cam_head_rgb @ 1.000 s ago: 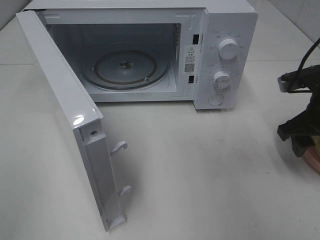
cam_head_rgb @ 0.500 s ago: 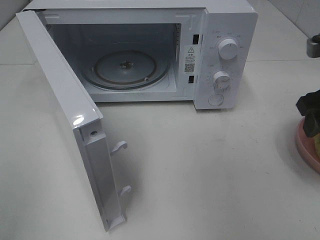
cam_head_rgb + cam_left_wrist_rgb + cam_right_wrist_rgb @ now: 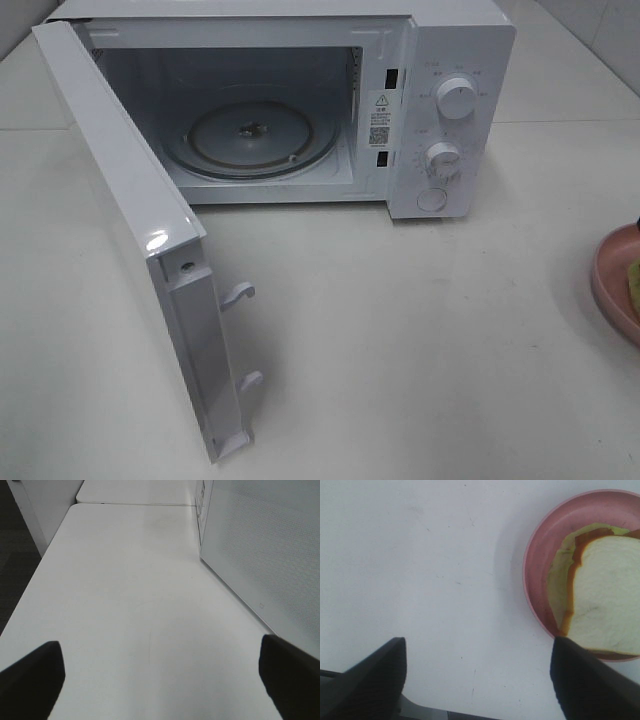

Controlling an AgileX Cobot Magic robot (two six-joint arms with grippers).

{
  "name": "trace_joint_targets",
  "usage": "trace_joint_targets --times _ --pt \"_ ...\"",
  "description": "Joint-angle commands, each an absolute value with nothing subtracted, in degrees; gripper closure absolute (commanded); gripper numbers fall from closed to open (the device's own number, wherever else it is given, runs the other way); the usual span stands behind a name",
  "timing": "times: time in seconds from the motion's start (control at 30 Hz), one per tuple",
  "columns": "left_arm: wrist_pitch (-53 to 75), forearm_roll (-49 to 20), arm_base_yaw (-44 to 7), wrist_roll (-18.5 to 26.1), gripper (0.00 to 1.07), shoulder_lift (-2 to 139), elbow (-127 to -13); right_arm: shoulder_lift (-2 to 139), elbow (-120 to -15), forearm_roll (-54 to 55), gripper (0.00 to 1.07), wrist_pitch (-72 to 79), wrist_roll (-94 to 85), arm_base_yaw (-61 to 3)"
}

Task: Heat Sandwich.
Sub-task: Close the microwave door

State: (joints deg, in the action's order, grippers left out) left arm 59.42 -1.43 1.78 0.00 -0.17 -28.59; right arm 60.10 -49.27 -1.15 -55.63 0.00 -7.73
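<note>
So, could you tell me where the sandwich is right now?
The sandwich lies on the pink plate at the table's right edge, right of the open microwave.

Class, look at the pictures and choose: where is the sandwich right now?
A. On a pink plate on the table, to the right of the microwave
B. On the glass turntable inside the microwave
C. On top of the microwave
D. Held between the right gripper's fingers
A: the sandwich lies on the pink plate on the table, while the microwave's turntable is bare.
</note>
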Motion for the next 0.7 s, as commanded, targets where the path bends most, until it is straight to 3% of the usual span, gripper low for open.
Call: trace_joint_targets --times 0.03,0.7 --pt "58.8 -1.5 2.0 0.0 0.05 -1.5 -28.3 55.5 -49.4 -1.0 0.31 -58.6 -0.7 -7.6" --pt "58.8 -1.5 2.0 0.0 0.05 -1.5 -28.3 28.1 -45.8 -5.9 0.31 -63.5 2.8 -7.6"
